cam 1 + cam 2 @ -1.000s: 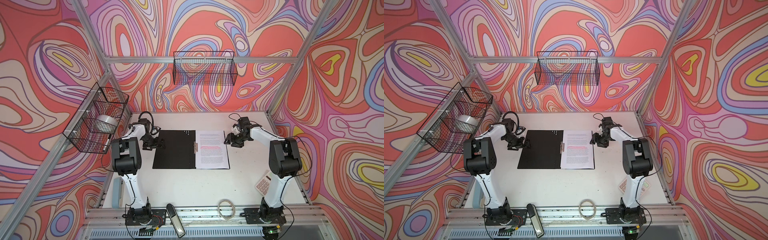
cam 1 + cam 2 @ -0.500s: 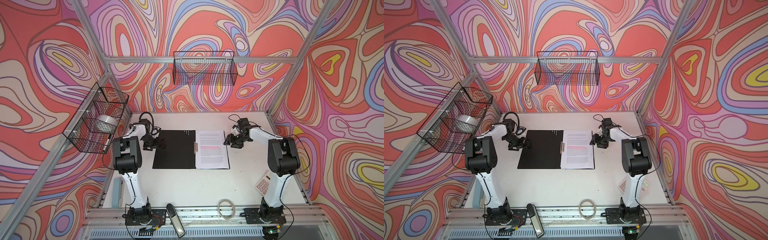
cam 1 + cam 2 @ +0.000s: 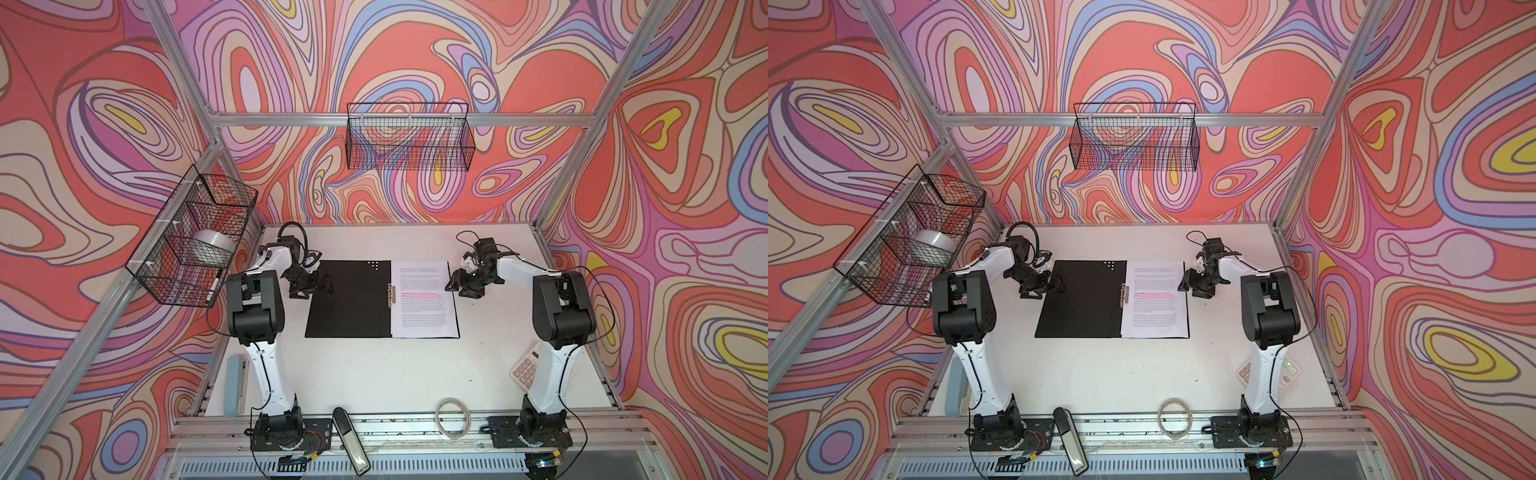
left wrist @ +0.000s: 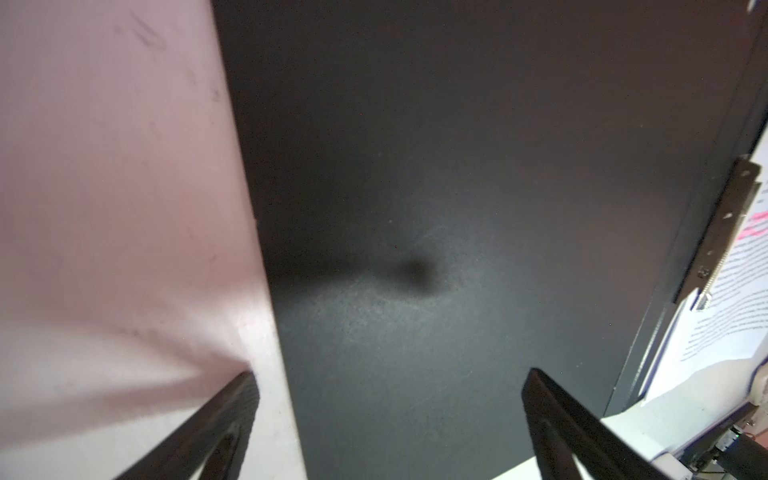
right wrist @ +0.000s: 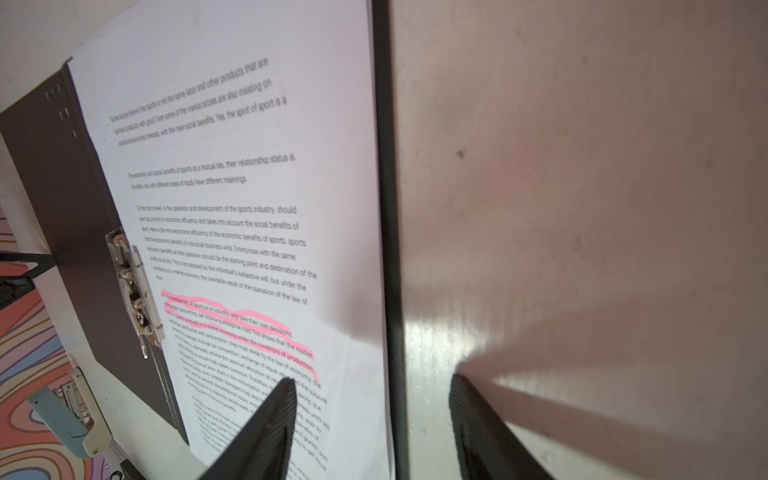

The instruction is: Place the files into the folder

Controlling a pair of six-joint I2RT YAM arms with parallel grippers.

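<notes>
The folder (image 3: 349, 299) (image 3: 1079, 303) lies open and flat on the table, black inside up, with a metal clip (image 3: 390, 295) on its spine. The files (image 3: 424, 299) (image 3: 1154, 303), white printed sheets with pink highlighted lines (image 5: 249, 324), lie on its right half. My left gripper (image 3: 318, 289) (image 3: 1046, 289) (image 4: 390, 374) is open over the folder's left edge, one finger above the table and one above the black cover (image 4: 415, 166). My right gripper (image 3: 456, 289) (image 3: 1188, 289) (image 5: 372, 378) is open astride the folder's right edge (image 5: 386, 208), holding nothing.
A white calculator (image 3: 525, 370) lies behind the right arm. A tape ring (image 3: 453, 417), a black handheld device (image 3: 351, 440) and a grey-blue stapler (image 3: 236, 384) sit along the front and left. Wire baskets hang on the back wall (image 3: 409, 141) and left wall (image 3: 195, 237).
Both grippers stay at the folder's edges. The arms' elbows have drifted very slightly; the folder and files have not moved.
</notes>
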